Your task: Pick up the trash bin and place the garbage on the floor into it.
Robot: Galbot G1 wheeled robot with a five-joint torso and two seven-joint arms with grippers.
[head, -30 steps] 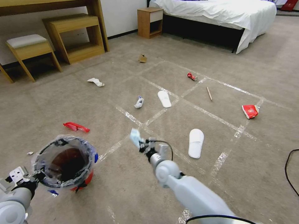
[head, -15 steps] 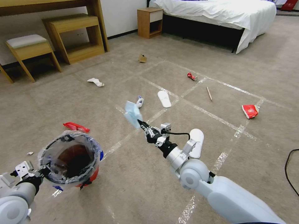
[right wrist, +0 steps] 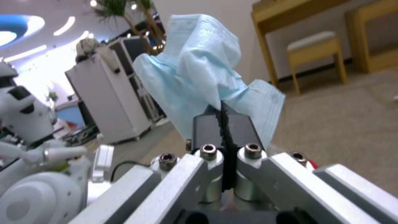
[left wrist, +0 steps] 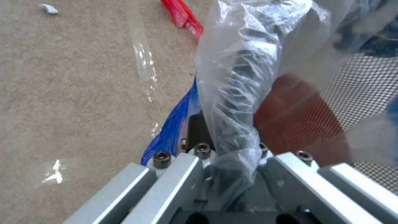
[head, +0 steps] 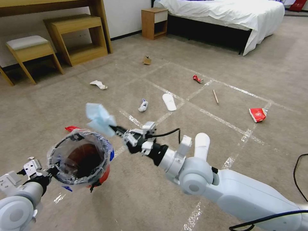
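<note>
My left gripper point(head: 48, 170) is shut on the rim of the red trash bin point(head: 80, 158) and holds it above the floor point(head: 138, 192); the clear liner bunches over its fingers point(left wrist: 226, 102). My right gripper point(head: 115, 129) is shut on a light blue face mask point(head: 98, 118), which hangs just over the bin's far rim. The wrist view shows the pads pinching this mask point(right wrist: 199, 71). Garbage on the carpet: two white slippers point(head: 169, 102) point(head: 203, 141), a red can point(head: 197, 78), red wrappers point(head: 257, 114) point(head: 71, 128), tissue wads point(head: 143, 105) point(head: 98, 84), a cardboard scrap point(head: 147, 60) and a stick point(head: 215, 96).
A bed point(head: 224, 16) and a nightstand point(head: 155, 22) stand at the back. A wooden desk with a shelf unit point(head: 77, 38) and a stool point(head: 29, 51) line the left wall. A black cable point(head: 296, 179) lies at the right edge.
My right gripper has lifted the blue mask higher and swung it left to the bin's rim. The left arm has raised the bin slightly and shifted it right.
</note>
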